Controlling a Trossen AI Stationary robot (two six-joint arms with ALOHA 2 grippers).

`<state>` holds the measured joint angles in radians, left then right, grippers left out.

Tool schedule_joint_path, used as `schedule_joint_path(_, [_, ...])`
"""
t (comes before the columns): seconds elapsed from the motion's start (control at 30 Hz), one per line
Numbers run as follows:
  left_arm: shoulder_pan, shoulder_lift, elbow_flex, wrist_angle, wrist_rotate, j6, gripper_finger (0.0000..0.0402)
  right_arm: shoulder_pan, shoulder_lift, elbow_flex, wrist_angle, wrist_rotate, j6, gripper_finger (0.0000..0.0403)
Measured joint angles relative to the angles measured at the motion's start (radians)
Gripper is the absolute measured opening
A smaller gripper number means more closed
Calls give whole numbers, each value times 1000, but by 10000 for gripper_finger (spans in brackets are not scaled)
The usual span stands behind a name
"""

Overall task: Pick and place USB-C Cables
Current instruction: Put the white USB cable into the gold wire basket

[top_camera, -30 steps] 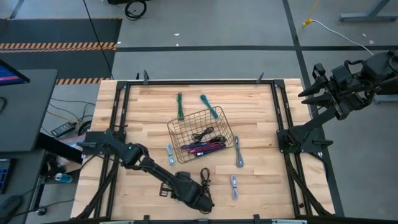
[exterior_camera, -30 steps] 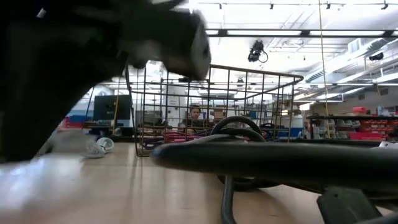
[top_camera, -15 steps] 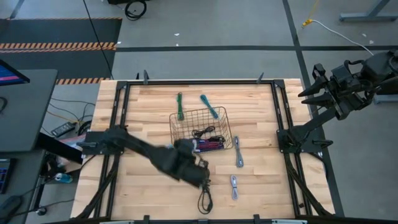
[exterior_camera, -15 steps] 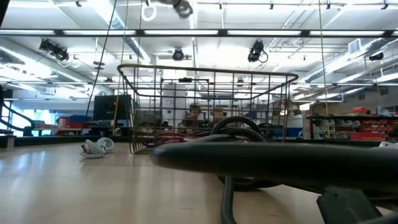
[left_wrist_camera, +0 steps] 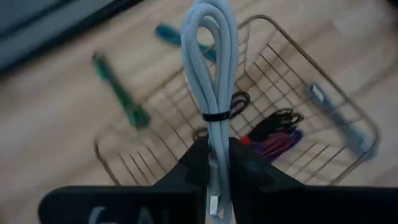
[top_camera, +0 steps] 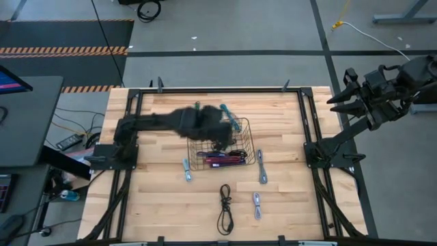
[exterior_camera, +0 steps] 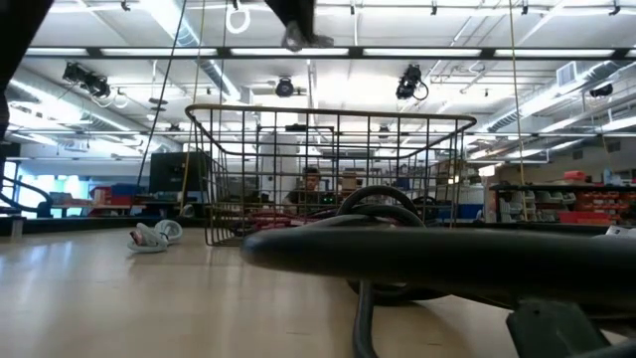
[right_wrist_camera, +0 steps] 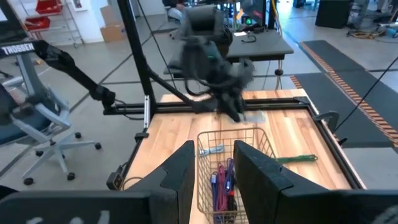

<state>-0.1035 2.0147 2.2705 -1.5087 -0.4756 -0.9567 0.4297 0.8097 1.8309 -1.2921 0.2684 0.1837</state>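
The wire basket (top_camera: 222, 145) sits mid-table with black and magenta cables (top_camera: 225, 158) inside. Above its far-left rim the left gripper (left_wrist_camera: 212, 167) pinches a pale blue-grey cable (left_wrist_camera: 211, 81). Well off the basket's right, the right gripper (right_wrist_camera: 214, 163) hangs part-open, empty.

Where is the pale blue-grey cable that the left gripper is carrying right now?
The pale blue-grey cable is clamped in the left gripper, held above the wire basket, with the green cable on the table beyond the basket's rim.
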Motion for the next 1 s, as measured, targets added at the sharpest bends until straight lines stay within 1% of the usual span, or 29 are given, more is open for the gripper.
schedule_joint_path(0.07, [41,10,-7,76,102,304,37,0,0,0,6,0,-1,117])
schedule_joint_path(0.13, [64,28,-8,148,203,561,37,0,0,0,19,1,-1,117])
schedule_joint_path(0.2, [84,35,-8,207,281,731,37,0,0,0,28,2,-1,117])
schedule_joint_path(0.3, [107,48,-7,217,360,875,37,0,0,0,42,3,0,117])
schedule_joint_path(0.4, [127,64,-8,164,391,939,37,0,0,0,43,3,0,117])
schedule_joint_path(0.5, [143,73,-8,95,397,979,37,0,0,0,43,29,0,117])
schedule_joint_path(0.6, [154,85,-9,80,400,1020,37,0,0,0,43,57,0,117])
schedule_joint_path(0.7, [160,101,-7,104,439,1044,37,0,0,0,43,78,0,117])
schedule_joint_path(0.83, [162,134,-8,110,470,1095,37,0,0,0,42,83,0,117])
schedule_joint_path(1.0, [163,179,-20,105,510,1105,37,0,0,0,42,83,0,117])
